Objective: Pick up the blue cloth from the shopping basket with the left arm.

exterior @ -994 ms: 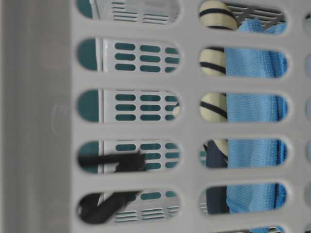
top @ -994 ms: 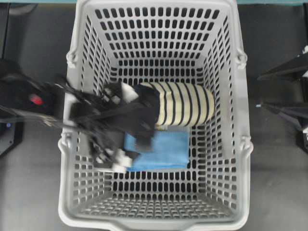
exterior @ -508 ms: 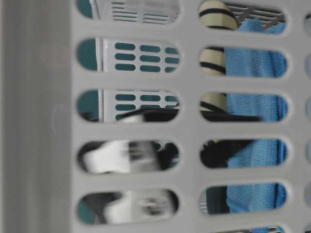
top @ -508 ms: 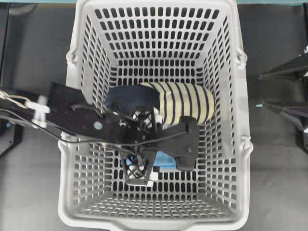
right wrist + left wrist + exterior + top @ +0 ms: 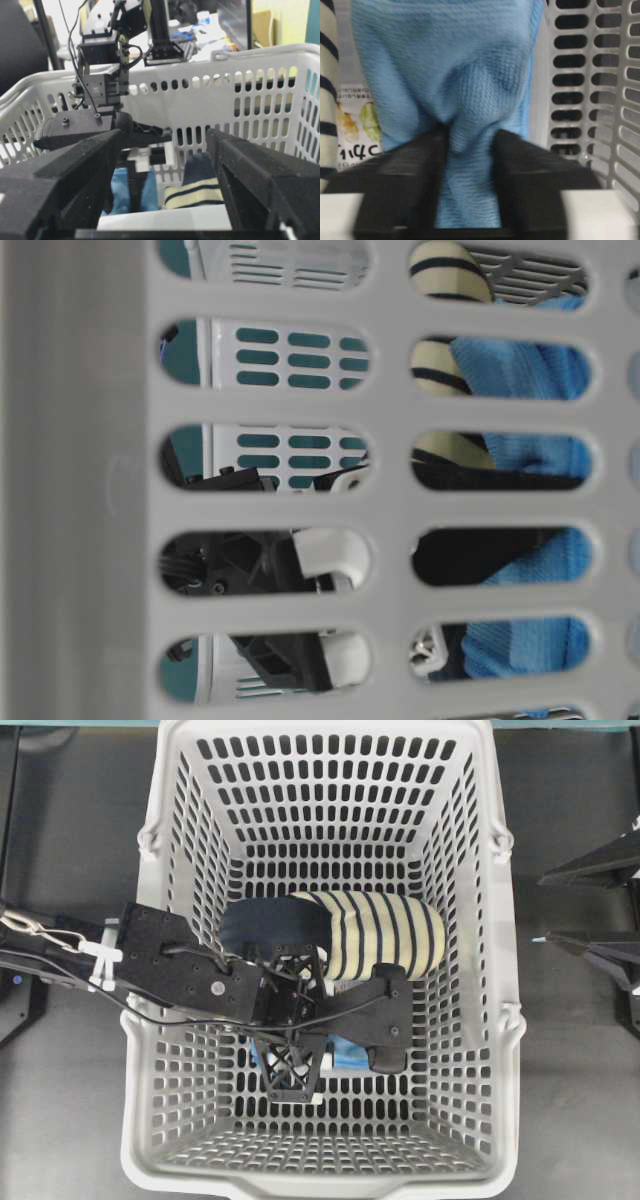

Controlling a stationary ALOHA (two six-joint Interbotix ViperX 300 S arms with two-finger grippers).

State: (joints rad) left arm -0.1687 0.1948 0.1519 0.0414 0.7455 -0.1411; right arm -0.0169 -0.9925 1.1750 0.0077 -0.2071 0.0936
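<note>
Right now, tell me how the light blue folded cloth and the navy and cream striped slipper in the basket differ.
The light blue folded cloth is plain, one colour; the navy and cream striped slipper is banded. The cloth is pinched and bunched between the left gripper jaws; nothing holds the slipper. From overhead the left arm hides most of the cloth, while the slipper shows almost whole. Both lie in the light grey slotted plastic basket.

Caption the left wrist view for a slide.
Left gripper pinching a bunched fold of the light blue woven cloth inside the grey slotted plastic basket.
</note>
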